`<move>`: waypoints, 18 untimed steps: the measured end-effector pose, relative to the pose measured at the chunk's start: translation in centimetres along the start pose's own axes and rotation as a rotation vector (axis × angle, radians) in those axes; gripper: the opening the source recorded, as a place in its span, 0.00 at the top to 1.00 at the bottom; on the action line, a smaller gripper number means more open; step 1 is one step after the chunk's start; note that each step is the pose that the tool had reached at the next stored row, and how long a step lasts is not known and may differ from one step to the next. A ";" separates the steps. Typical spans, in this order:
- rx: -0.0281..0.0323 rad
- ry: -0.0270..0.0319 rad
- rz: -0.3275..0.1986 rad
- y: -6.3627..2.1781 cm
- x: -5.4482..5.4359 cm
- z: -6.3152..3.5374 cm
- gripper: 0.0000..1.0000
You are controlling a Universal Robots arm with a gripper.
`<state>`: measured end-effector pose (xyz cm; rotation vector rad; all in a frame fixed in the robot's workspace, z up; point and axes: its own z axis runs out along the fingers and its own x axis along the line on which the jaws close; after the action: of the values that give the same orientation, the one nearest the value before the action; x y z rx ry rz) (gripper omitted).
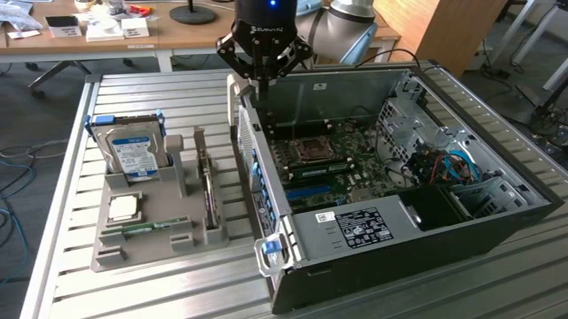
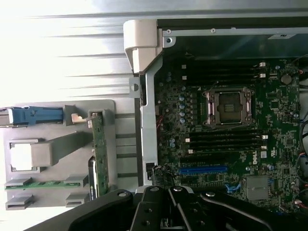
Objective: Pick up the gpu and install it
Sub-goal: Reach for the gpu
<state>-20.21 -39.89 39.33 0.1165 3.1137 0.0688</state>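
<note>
Pincer (image 1: 263,90), shut, hangs over the open computer case (image 1: 382,272) on a slatted metal table (image 1: 151,292), wooden desk (image 1: 177,36) behind.

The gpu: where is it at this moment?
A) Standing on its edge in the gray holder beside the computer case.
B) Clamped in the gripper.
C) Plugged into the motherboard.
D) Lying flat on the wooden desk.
A: the gpu stands on edge in a slot of the gray holder, on the exterior view's left of the computer case.
</note>
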 end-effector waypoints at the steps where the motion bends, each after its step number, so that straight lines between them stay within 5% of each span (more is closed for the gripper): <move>1: 0.0000 0.0000 0.000 -0.01 0.1 0.00 0.89; 18: 0.0000 0.0000 0.000 -0.17 2.3 -0.06 0.89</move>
<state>-22.55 -39.89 39.33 0.1166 3.1137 0.0688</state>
